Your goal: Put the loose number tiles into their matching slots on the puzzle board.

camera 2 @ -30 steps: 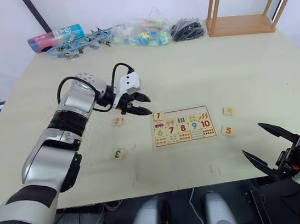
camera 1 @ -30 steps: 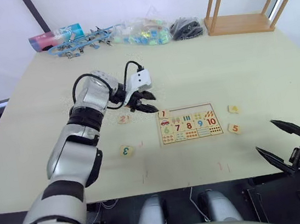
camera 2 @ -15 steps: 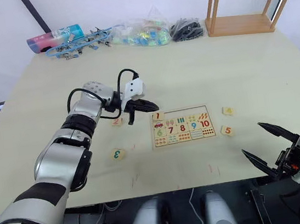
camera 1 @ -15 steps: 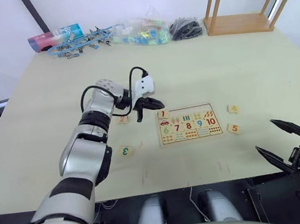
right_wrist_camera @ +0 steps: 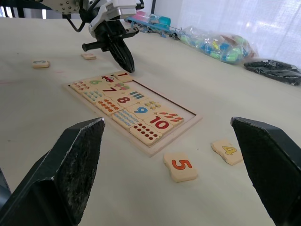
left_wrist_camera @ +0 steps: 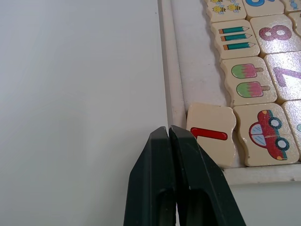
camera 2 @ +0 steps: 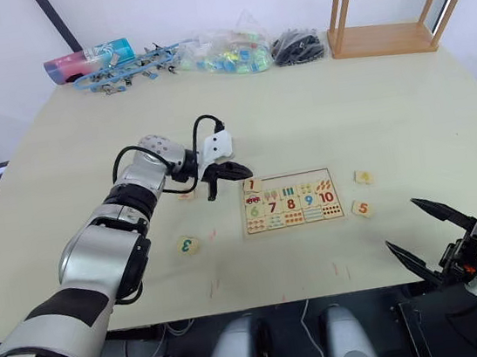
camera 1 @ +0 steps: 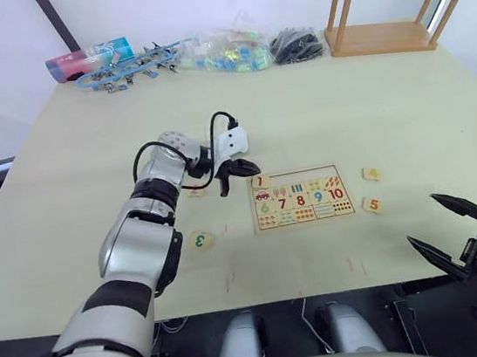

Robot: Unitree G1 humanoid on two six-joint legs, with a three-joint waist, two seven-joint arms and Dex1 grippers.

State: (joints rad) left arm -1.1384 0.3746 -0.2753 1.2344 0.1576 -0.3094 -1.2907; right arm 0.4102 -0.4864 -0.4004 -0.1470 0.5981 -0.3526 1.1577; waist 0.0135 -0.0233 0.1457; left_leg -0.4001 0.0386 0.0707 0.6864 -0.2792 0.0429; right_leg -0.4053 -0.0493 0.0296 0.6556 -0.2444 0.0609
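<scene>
Our left arm's jaws (left_wrist_camera: 170, 136) are squeezed shut on nothing, right beside the red 1 tile (left_wrist_camera: 211, 133), which sits crooked over the board (camera 1: 301, 197) corner, while our right jaws (right_wrist_camera: 169, 141) hang wide open.

The left gripper (left_wrist_camera: 170, 134) has rotated and closed its fingers, tips now just beside the red 1 tile (left_wrist_camera: 211, 133) at the puzzle board (left_wrist_camera: 165, 61) corner.

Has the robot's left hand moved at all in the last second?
Yes. The left hand, fingers shut, has shifted closer to the puzzle board near the red 1 tile.
</scene>
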